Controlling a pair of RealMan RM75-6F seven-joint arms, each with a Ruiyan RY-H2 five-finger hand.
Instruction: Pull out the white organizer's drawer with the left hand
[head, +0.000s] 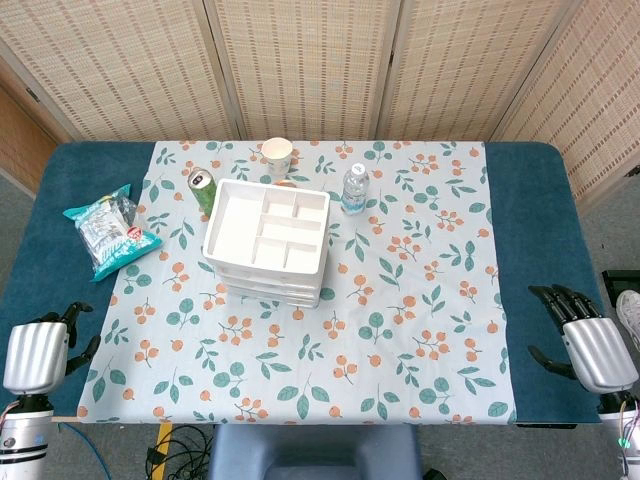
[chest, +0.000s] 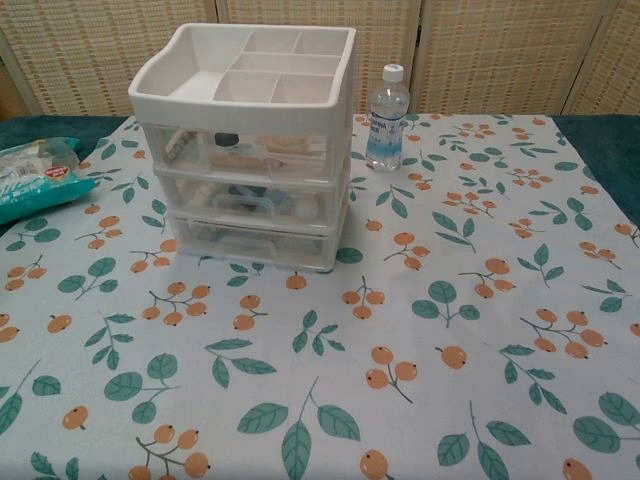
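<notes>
Left hand (head: 40, 352) open, empty, well apart from white organizer (head: 268, 240)

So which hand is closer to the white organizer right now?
Left. The left hand rests at the table's near-left edge, diagonally below the white organizer; the right hand sits at the far-right edge, much farther away.

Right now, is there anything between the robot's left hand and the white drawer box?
No. In the head view, only bare patterned tablecloth lies between the left hand and the white organizer. The snack bag sits off to the side.
</notes>
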